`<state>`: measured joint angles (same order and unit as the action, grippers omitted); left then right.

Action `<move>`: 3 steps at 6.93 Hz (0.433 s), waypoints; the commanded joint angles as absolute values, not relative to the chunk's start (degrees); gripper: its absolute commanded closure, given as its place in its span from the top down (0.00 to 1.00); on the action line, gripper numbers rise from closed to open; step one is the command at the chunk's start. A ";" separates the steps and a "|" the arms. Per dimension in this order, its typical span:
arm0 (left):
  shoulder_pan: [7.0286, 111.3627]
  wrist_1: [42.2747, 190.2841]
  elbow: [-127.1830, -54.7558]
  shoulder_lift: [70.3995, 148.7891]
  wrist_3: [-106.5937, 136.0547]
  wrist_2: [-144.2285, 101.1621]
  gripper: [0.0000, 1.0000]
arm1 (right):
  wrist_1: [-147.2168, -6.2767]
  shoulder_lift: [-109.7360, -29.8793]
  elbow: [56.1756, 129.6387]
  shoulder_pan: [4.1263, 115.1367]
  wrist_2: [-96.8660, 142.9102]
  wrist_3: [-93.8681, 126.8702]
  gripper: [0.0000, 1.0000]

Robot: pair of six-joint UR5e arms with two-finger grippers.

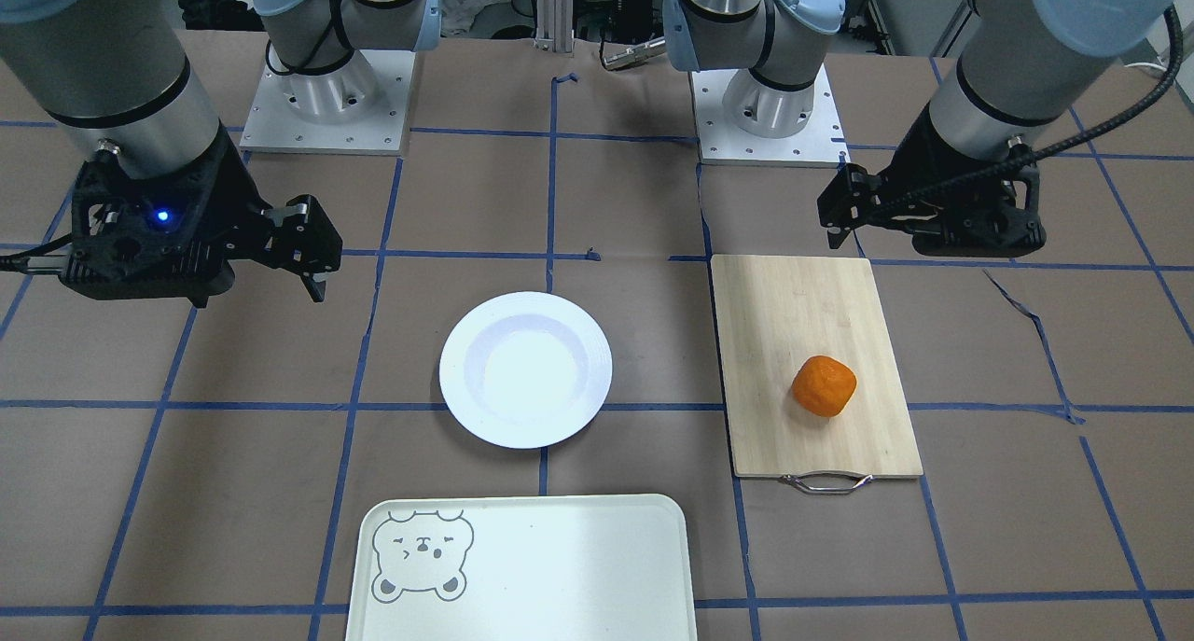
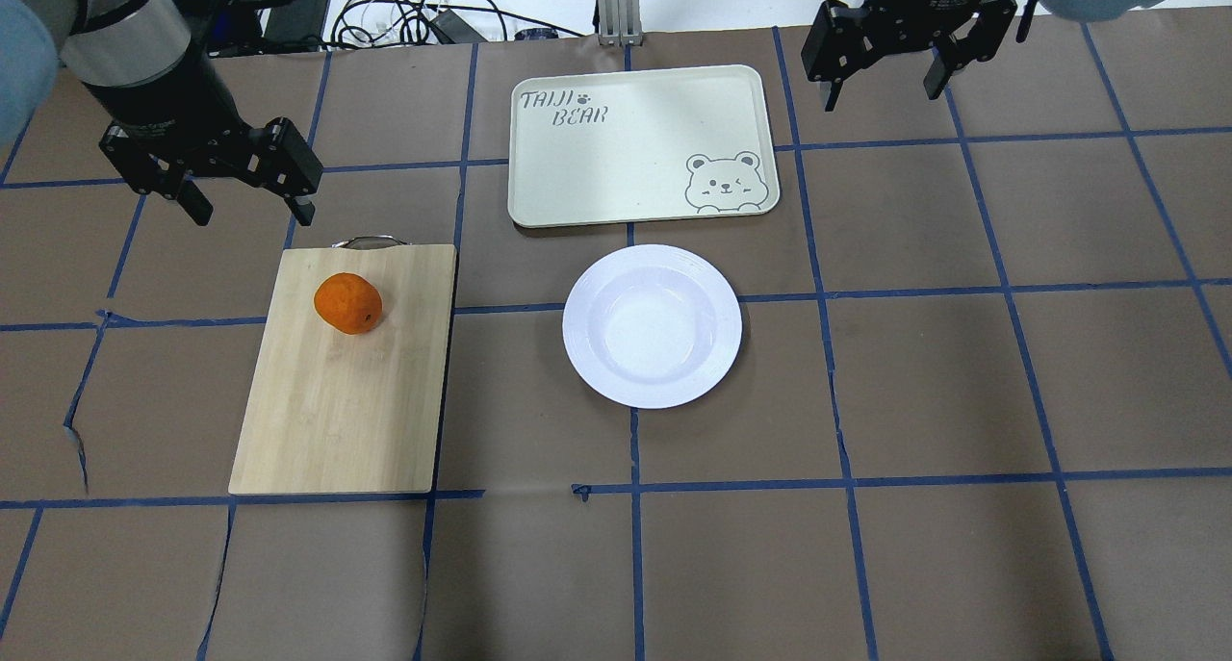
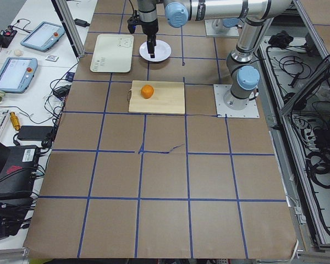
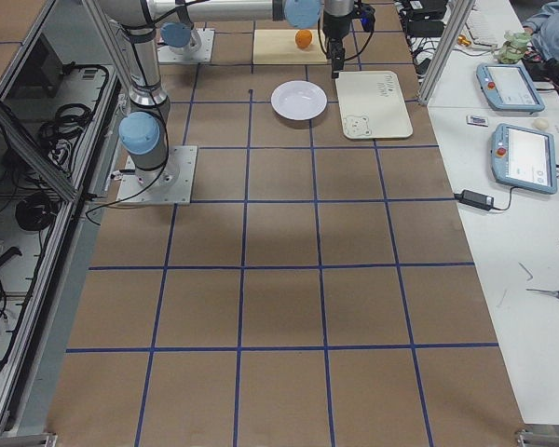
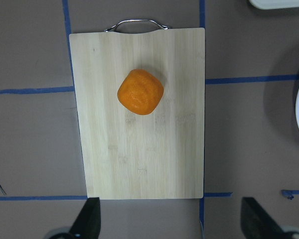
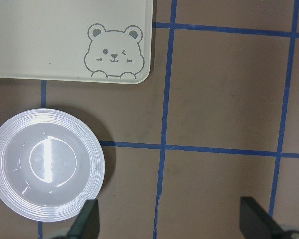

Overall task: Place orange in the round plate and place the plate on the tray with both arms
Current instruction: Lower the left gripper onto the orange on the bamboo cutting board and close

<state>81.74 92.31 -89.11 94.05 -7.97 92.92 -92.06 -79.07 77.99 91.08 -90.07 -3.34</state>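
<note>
A brown tabletop gridded with blue tape fills our view from above. The orange lies on a bamboo cutting board on the robot's left half of the tabletop. It is on the half of the board nearer the metal handle, which points to the far edge. The round plate, white and empty, lies near the tabletop's middle, apart from the board. The tray, cream with a bear face in one corner, lies at the middle of the far edge. It is just beyond the plate, not touching it, and also empty.

The left gripper hangs in the air over the board's area, fingers spread wide, holding nothing. The right gripper hangs over bare tabletop to the robot's right of plate and tray, likewise spread and empty.

We judge this a ready pose. The left arm is nearest the orange, the plate lies between the arms where each could reach one side of its rim, and the tray is a short carry away.

Some things we cannot settle. The overhead and front-facing views disagree on which end of the board the left gripper stands over. Each wrist camera shows its fingertips at the lower edge. The front-facing view crops the tray, and the side views show everything very small.
</note>
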 commanded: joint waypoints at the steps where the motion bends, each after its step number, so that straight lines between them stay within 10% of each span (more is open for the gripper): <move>1: 78.76 82.14 -94.98 96.67 -0.32 90.63 1.00 | -92.02 -79.01 78.05 90.97 -89.91 -3.34 1.00; 3: 78.14 72.99 -98.25 98.86 4.03 87.36 1.00 | -92.02 -79.01 78.05 90.97 -89.91 -3.34 1.00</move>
